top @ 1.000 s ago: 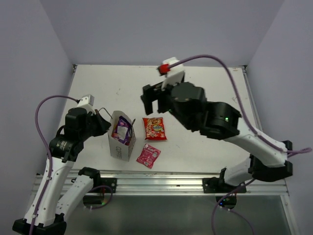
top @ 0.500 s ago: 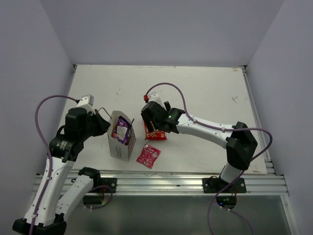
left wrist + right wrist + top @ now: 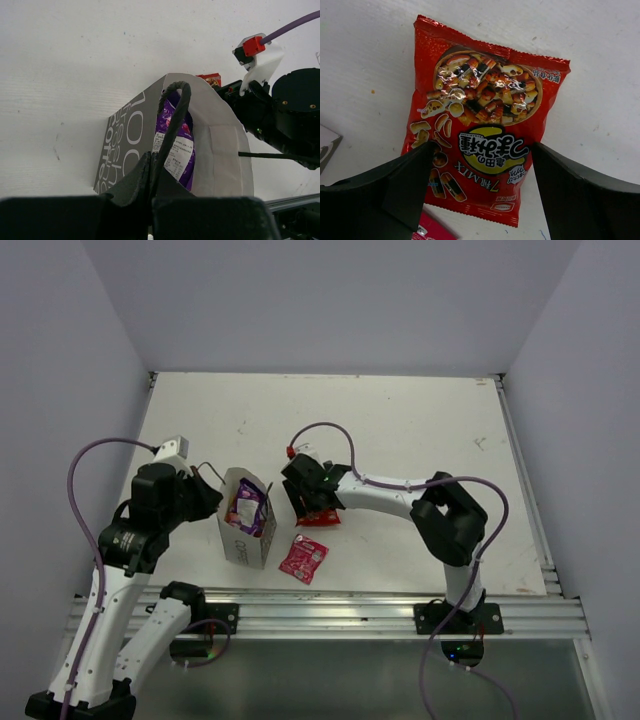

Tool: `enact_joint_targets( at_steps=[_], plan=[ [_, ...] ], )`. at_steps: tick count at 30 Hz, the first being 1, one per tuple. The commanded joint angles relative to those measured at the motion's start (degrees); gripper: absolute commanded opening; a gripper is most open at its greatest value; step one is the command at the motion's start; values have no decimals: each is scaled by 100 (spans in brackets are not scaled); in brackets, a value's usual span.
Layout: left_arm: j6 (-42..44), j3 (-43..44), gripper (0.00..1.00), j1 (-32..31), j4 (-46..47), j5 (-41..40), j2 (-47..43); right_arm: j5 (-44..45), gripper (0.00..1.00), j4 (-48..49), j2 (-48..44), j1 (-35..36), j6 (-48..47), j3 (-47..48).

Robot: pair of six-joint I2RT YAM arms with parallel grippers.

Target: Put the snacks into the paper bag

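Red chip bag (image 3: 480, 125), toward the near edge of the worktop (image 3: 400, 420), sits under your spread right claw (image 3: 481, 150): lower flat, then pinch. Your left claw (image 3: 150, 172) pinches the handle (image 3: 175, 115) of the paper bag (image 3: 125, 135).

The paper bag (image 3: 238, 540) stands on the table (image 3: 420, 420), in its near-left part, with a packet (image 3: 247, 505) upright inside it. The chip bag (image 3: 480, 135) lies flat just right of the paper bag. The sachet (image 3: 303, 558) lies near of the chip bag. The left pincer (image 3: 150, 172) is at the paper bag's left rim, pinching its cord handle (image 3: 172, 120). The right pincer (image 3: 481, 150) hangs over the chip bag, a finger at either side.
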Motion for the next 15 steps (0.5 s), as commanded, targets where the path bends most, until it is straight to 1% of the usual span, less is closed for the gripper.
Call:
enact_joint_targets(
  at_steps=[1, 4, 5, 7, 8, 9, 11, 14, 15],
  plan=[
    [-86, 193, 0, -4, 74, -54, -62, -264, 82, 222, 64, -3, 135, 95],
    [-86, 185, 0, -4, 74, -63, -62, -299, 72, 213, 125, -3, 117, -19],
    [-86, 176, 0, -4, 83, -63, -45, -291, 61, 204, 126, 6, 99, -54],
    [-86, 185, 0, 5, 109, -54, -45, -317, 44, 195, 100, -3, 73, -150],
    [-86, 193, 0, -3, 118, -37, -36, -308, 24, 187, 64, 6, 64, -212],
    [-86, 185, 0, 5, 136, -37, -18, -291, 14, 178, 21, -3, 47, -238],
    [-86, 176, 0, -4, 162, -19, -9, -168, 0, 117, -138, 6, -41, -247],
    [-86, 158, 0, -3, 206, 33, -9, 33, 0, -146, -392, 6, -217, -143],
    [-77, 158, 0, 5, 206, 42, -9, 122, 0, -243, -497, 6, -261, 76]
  ],
)
